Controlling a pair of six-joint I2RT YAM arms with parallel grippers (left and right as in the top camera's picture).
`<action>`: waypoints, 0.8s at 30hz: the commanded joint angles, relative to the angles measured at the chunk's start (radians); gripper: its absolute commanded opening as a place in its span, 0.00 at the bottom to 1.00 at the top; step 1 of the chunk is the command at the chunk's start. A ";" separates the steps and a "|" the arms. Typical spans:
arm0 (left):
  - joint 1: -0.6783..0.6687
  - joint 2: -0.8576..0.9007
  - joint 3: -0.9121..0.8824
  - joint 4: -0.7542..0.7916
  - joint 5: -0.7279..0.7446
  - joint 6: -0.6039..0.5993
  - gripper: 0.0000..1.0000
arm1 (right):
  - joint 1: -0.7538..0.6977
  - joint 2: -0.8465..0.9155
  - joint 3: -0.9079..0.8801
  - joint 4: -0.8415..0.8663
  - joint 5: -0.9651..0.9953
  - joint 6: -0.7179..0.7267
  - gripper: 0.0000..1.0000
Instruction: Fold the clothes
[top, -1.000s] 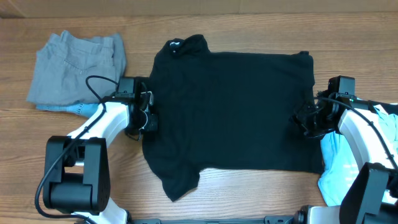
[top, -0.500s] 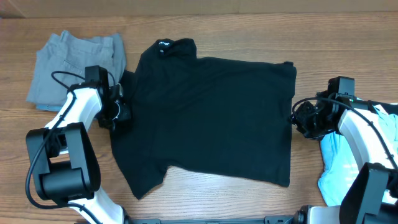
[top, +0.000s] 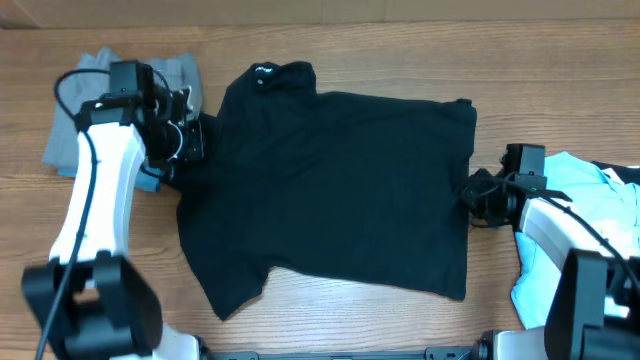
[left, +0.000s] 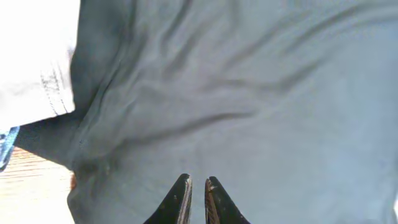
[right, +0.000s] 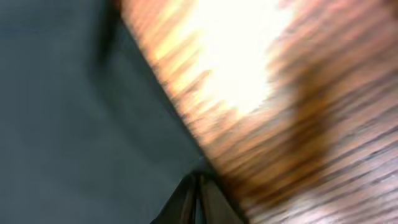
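**Shirt** (top: 340, 190): black, spread flat mid-surface (top: 560, 60), collar toward 9 o'clock, one sleeve toward 7 o'clock.
**Left fingers** (left: 178, 202): drawn nearly together above the cloth at the shirt's 9 o'clock side, nothing seen between them.
**Right fingers** (right: 184, 202): pressed together at the shirt's 3 o'clock edge; blur hides whether cloth is caught.
**Grey piece** (top: 58, 150): 10 o'clock.
**Blue tee** (top: 575, 185): 3 o'clock.
**Step, judged:** shirt laid out, first fold not begun.
**Next move calls for:** a firm pinch on each side edge, then carrying it over toward centre.
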 joint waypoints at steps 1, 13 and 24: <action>-0.035 -0.093 0.022 -0.037 0.036 0.032 0.13 | -0.008 0.095 -0.011 0.000 0.173 0.061 0.07; -0.132 -0.117 0.016 -0.106 -0.001 0.048 0.18 | -0.154 0.088 0.129 -0.228 0.141 0.078 0.04; -0.134 -0.117 0.016 -0.139 -0.015 0.048 0.22 | -0.153 -0.055 0.270 -0.454 -0.130 -0.059 0.32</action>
